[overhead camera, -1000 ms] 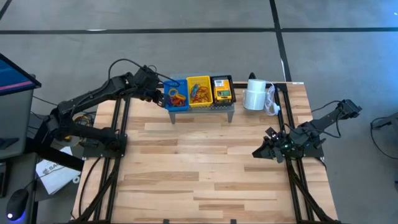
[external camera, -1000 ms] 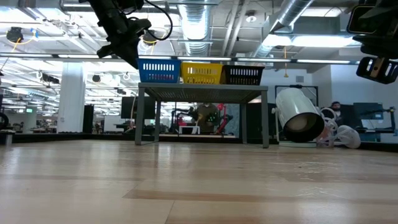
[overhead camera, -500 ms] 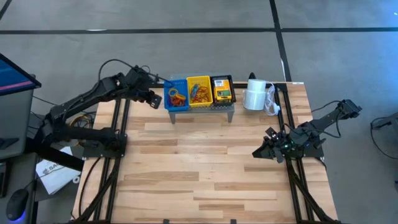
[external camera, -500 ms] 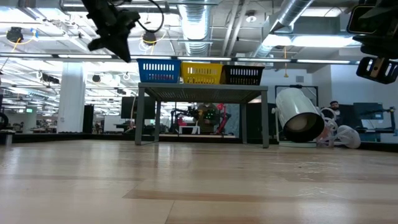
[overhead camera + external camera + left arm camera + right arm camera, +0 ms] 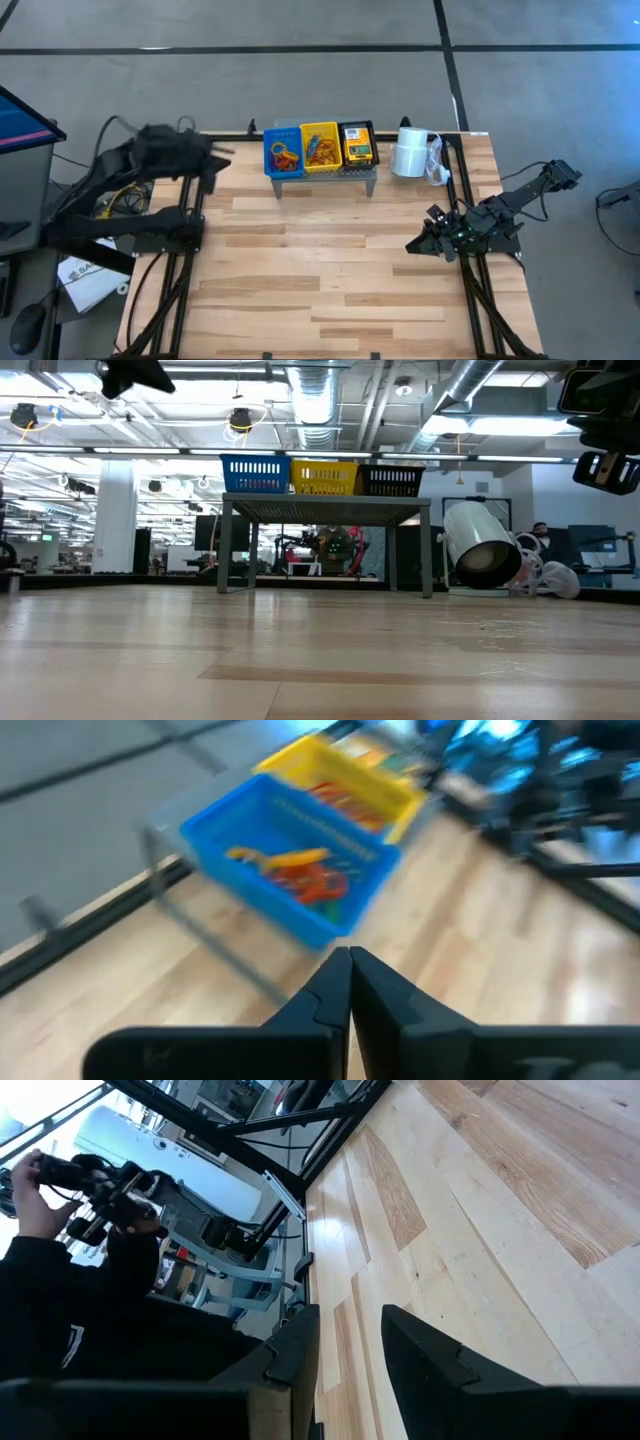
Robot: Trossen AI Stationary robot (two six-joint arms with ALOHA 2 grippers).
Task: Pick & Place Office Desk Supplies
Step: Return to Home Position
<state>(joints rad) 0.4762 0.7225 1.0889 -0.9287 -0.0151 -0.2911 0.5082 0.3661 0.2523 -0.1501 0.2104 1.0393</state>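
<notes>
Blue, yellow, black baskets (image 5: 320, 148) line the shelf (image 5: 326, 501), long axes front-to-back; left end effector (image 5: 349, 965) clenched, right end effector (image 5: 350, 1320) released.

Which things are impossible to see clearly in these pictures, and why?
- Low view: what lies in the blue basket, yellow basket and black basket; their walls hide it.
- High view: the left gripper; blurred.
- High view: the print on the crayon box in the black basket; too small.
</notes>
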